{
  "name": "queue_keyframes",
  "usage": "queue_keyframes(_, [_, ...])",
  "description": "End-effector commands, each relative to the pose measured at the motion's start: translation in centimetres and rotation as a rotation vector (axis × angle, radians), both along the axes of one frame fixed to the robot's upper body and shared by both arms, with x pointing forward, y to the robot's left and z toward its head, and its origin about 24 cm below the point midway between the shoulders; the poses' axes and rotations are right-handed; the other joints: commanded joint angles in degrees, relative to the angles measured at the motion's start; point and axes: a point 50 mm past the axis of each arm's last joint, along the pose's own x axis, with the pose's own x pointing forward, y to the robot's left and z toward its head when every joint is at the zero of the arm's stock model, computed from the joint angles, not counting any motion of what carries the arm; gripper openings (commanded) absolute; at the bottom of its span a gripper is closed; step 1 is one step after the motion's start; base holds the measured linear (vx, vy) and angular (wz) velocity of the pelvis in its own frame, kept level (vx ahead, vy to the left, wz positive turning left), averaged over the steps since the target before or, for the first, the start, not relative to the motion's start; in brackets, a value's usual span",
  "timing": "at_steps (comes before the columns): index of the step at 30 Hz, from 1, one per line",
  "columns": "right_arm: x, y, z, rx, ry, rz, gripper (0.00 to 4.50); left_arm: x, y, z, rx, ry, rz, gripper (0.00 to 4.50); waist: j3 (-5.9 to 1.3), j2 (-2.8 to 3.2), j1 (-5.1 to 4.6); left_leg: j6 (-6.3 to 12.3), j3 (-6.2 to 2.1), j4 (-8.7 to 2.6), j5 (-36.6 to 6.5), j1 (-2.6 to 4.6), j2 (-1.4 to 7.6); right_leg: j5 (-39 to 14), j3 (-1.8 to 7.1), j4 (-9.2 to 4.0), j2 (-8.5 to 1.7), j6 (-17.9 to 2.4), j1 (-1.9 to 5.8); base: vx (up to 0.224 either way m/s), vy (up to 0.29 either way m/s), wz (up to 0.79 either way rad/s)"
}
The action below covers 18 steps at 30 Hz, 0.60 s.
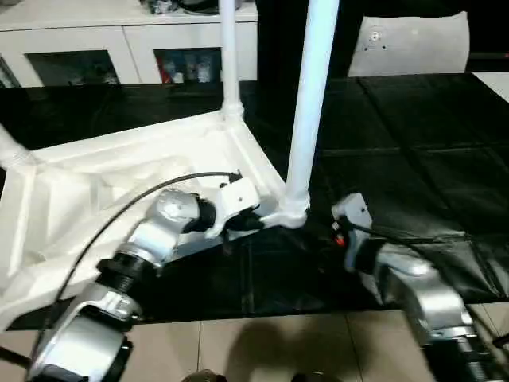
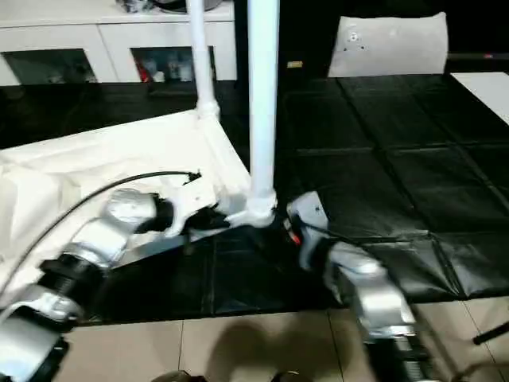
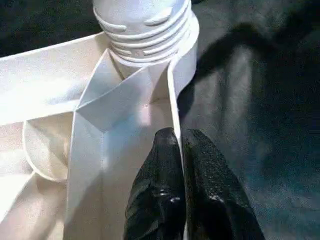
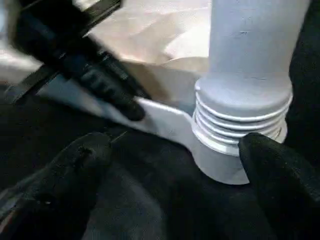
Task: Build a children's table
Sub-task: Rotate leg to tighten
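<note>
Tabletop [image 1: 119,179] upside down on black-covered table, ribbed underside facing up, spread across left half of head view. Near leg [image 1: 310,103] upright in corner socket [image 1: 293,211] at centre frame; second leg [image 1: 229,56] upright in far corner, upper centre; stub of a third leg [image 1: 9,147] at left edge. Left gripper [image 3: 182,150] pinched shut on tabletop's thin raised rim [image 3: 174,100], just beside the socket. Right gripper [image 4: 170,165] spread wide, holding nothing, fingers [image 4: 275,170] either side of the ribbed leg base [image 4: 240,125], right finger close against socket. White cabinet [image 1: 119,40] along upper left; white chair back upper right.
</note>
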Motion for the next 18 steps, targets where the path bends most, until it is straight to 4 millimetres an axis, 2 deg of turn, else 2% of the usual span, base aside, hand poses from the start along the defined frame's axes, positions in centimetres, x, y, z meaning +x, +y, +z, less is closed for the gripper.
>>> queue_keyframes(1, [-0.3, 0.1, 1.5, 0.010, -0.047, 0.121, 4.44, -0.8, -0.7, 0.2, 0.034, 0.008, -0.181, 0.00, -4.01, -0.70, 0.44, 5.92, -2.99, -3.98, -6.7, 0.74, 6.61, -8.7, 4.36, -3.35, -6.66, -11.8, 3.07, 0.000, 0.000, 0.00])
queue_keyframes(4, [-0.4, -0.5, 1.9, -0.015, -0.038, 0.201, 4.44, -1.4, -0.5, 0.2, 0.055, 0.038, -0.272, 0.00, -4.05, -0.33, 1.55, 5.62, -2.88, -3.97, -6.7, 0.95, 6.85, -9.6, 4.38, -3.23, -6.74, -11.6, 2.91, 0.000, 0.000, 0.00])
queue_keyframes(5, [-0.4, -0.7, 2.1, -0.023, -0.033, 0.231, 4.44, -1.6, -0.4, 0.2, 0.062, 0.052, -0.306, 0.00, -4.05, -0.56, 1.85, 5.38, -2.80, -3.96, -6.9, 1.00, 6.88, -9.9, 4.38, -3.27, -6.73, -11.6, 2.86, 0.000, 0.000, 0.00])
queue_keyframes(8, [-0.4, -1.1, 2.5, -0.046, -0.024, 0.296, 4.44, -2.1, -0.4, 0.3, 0.081, 0.072, -0.386, 0.00, -4.06, -0.66, 2.77, 4.78, -2.75, -4.02, -7.2, 1.10, 6.97, -11.2, 4.36, -3.18, -6.83, -11.5, 2.81, 0.000, 0.000, 0.00])
queue_keyframes(9, [-0.3, -1.1, 2.7, -0.059, -0.019, 0.335, 4.44, -2.2, -0.5, 0.4, 0.092, 0.075, -0.421, 0.00, -4.04, -0.83, 2.88, 4.64, -2.72, -4.05, -7.4, 1.18, 7.04, -11.5, 4.36, -3.15, -6.85, -11.5, 2.72, 0.000, 0.000, 0.00])
queue_keyframes(10, [-0.3, -1.1, 2.8, -0.065, -0.017, 0.349, 4.44, -2.3, -0.5, 0.5, 0.095, 0.075, -0.434, 0.00, -3.92, -0.74, 3.03, 4.26, -2.78, -4.13, -8.1, 1.20, 7.04, -12.9, 4.35, -3.24, -6.86, -11.3, 2.69, 0.000, 0.000, 0.00])
queue_keyframes(11, [-0.3, -1.1, 2.8, -0.081, -0.016, 0.371, 4.44, -2.3, -0.6, 0.5, 0.102, 0.076, -0.452, 0.00, -3.82, -0.74, 3.32, 3.68, -2.67, -4.16, -9.0, 1.51, 7.12, -14.8, 4.46, -3.54, -6.99, -10.9, 2.45, 0.000, 0.000, 0.00])
queue_keyframes(12, [-0.3, -1.0, 2.7, -0.096, -0.013, 0.393, 4.44, -2.4, -0.6, 0.5, 0.110, 0.078, -0.470, 0.00, -3.72, -1.00, 3.43, 3.41, -2.63, -4.24, -9.6, 1.59, 7.12, -15.8, 4.49, -3.69, -6.98, -10.8, 2.39, 0.000, 0.000, 0.00])
queue_keyframes(13, [-0.4, -0.8, 2.7, -0.115, -0.010, 0.419, 4.44, -2.4, -0.6, 0.5, 0.117, 0.077, -0.486, 0.00, -3.80, -0.94, 3.83, 2.80, -2.65, -4.29, -9.7, 1.77, 7.17, -16.5, 4.53, -3.69, -7.10, -10.5, 2.40, 0.000, 0.000, 0.00])
queue_keyframes(15, [-0.4, -0.6, 2.5, -0.133, -0.009, 0.449, 4.44, -2.4, -0.7, 0.6, 0.123, 0.076, -0.504, 0.00, -3.90, -0.89, 4.03, 2.41, -2.73, -4.41, -9.4, 1.72, 7.27, -16.0, 4.54, -3.57, -7.06, -10.1, 2.46, 0.000, 0.000, 0.00])
queue_keyframes(16, [-0.4, -0.4, 2.4, -0.151, -0.011, 0.473, 4.44, -2.5, -0.7, 0.7, 0.128, 0.076, -0.518, 0.00, -3.92, -1.33, 4.03, 2.38, -2.73, -4.44, -9.1, 1.60, 7.29, -15.0, 4.53, -3.37, -7.07, -10.3, 2.50, 0.000, 0.000, 0.00])
queue_keyframes(18, [-0.4, -0.3, 2.3, -0.156, -0.005, 0.495, 4.44, -2.5, -0.8, 0.7, 0.132, 0.078, -0.536, 0.00, -3.97, -1.16, 4.24, 2.34, -2.70, -4.37, -8.9, 1.51, 7.15, -15.0, 4.53, -3.37, -7.26, -10.3, 2.56, 0.000, 0.000, 0.00])
